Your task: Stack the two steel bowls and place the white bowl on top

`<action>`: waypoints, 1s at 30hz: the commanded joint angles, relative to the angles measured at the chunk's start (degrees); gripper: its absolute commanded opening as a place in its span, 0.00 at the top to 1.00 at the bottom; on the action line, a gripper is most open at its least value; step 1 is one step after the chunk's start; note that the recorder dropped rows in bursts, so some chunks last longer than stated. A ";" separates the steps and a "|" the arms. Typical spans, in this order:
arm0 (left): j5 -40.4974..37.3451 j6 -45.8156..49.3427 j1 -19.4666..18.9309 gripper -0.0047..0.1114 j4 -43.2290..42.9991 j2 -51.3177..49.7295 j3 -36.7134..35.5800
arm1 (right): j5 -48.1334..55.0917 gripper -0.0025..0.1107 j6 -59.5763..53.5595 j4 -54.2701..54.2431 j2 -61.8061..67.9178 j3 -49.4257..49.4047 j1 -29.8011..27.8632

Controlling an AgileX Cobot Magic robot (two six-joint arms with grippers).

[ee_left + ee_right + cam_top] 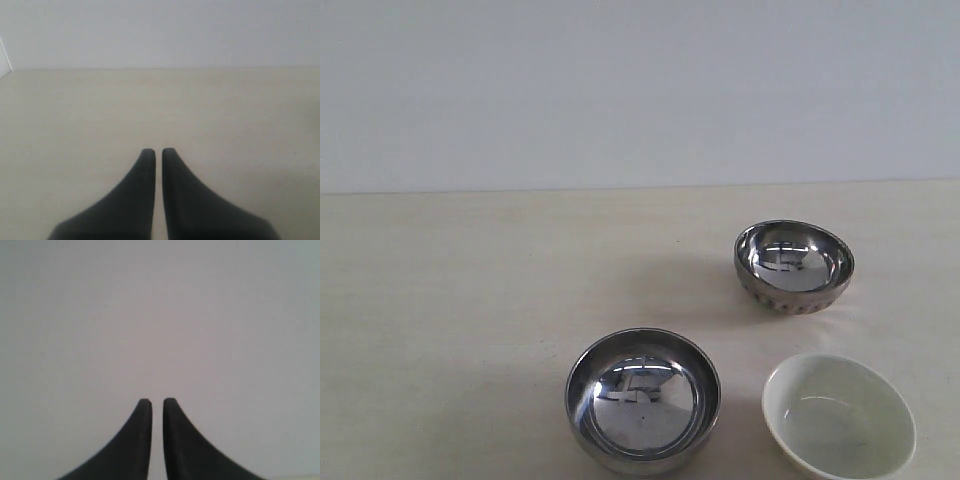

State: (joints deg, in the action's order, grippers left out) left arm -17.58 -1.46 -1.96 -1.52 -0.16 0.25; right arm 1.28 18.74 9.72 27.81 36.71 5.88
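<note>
Left gripper [158, 152]: jaws pressed together, empty, above bare table [75, 110]. Right gripper [157, 402]: jaws slit apart, empty. Smooth steel bowl [643, 400], dimpled steel bowl [794, 266], white bowl [839, 415]: upright on table, all apart. Nothing stacked; both placements judged outstanding.

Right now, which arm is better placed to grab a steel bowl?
Right, probably: the dimpled bowl and white bowl sit on its side of the exterior view, the smooth bowl near the middle. Neither wrist view shows a bowl.
</note>
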 commanded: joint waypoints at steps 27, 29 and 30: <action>-0.04 -0.73 -0.19 0.93 0.38 0.16 -0.25 | 13.51 0.39 -0.86 -0.83 73.34 23.85 -0.04; -0.04 -0.73 -0.19 0.93 0.38 0.16 -0.25 | 13.06 0.39 -0.86 -0.83 76.40 25.45 -0.04; -0.04 -0.73 -0.19 0.93 0.38 0.16 -0.25 | 12.66 0.39 -1.16 -0.83 77.49 26.05 -0.04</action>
State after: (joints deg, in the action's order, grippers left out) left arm -17.58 -1.46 -1.96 -1.52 -0.16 0.25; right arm 15.16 18.41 8.85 102.14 60.79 5.88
